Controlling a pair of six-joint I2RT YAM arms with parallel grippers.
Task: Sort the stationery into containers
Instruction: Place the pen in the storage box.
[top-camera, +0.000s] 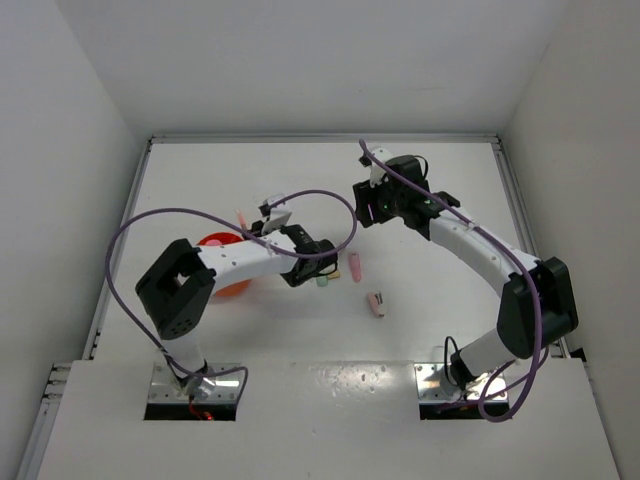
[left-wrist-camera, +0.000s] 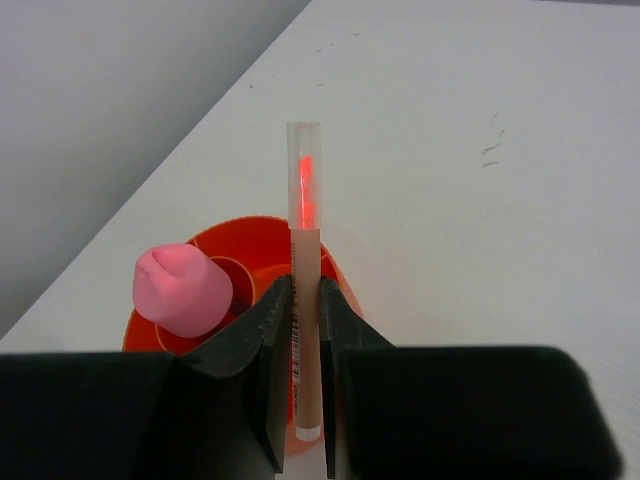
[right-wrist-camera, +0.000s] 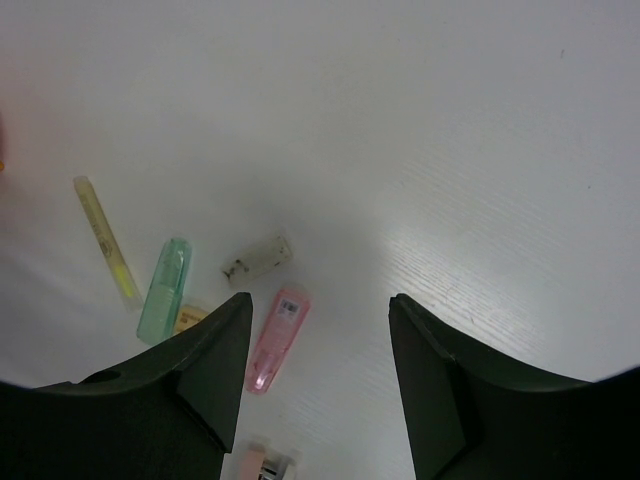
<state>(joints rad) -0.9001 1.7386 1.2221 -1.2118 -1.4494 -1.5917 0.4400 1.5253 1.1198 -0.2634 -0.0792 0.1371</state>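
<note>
One tan stick (left-wrist-camera: 304, 190) clenched in left pincer (left-wrist-camera: 304, 288), near orange bowl (left-wrist-camera: 240, 236), right pincer (right-wrist-camera: 318, 300) released above pastel pieces (right-wrist-camera: 275, 335).

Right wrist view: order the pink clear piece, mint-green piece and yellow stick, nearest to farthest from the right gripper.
1. The pink clear piece, just beside the right gripper, lower middle.
2. The mint-green piece, farther picture-left.
3. The yellow stick, farthest picture-left.
</note>
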